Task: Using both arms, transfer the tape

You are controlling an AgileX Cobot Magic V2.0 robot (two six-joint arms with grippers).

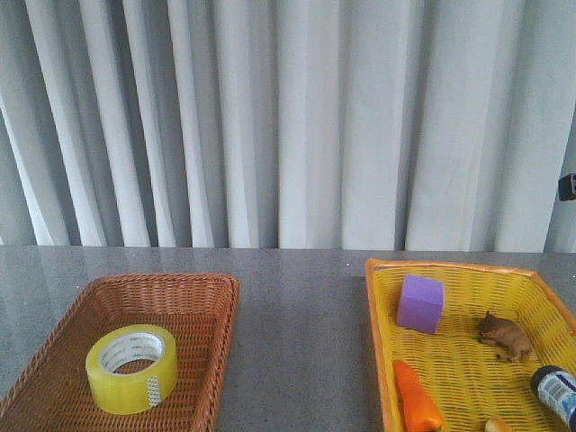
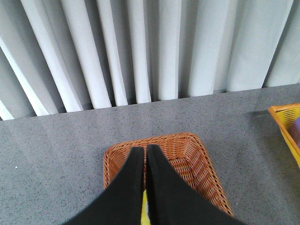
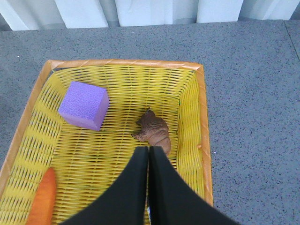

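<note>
Tape (image 1: 132,368) sits lower left of the front frame, inside the brown wicker basket (image 1: 211,297), lying flat with the core hole facing up. In the left wrist frame only a yellow sliver shows at the bottom centre, mostly hidden behind the left gripper (image 2: 146,151); its fingers are pressed together, holding nothing. Right gripper (image 3: 148,150) likewise has its fingers together and empty, hanging over the yellow basket (image 3: 200,112), lower centre of its frame, near the brown animal toy (image 3: 153,130), with the purple cube (image 3: 84,105) at upper left.

Handling guess: the roll looks light and rigid, and the outer film is probably slick. Best hold is likely across the wall, one finger in the core and one outside, leaving the opposite wall free for the second arm.
</note>
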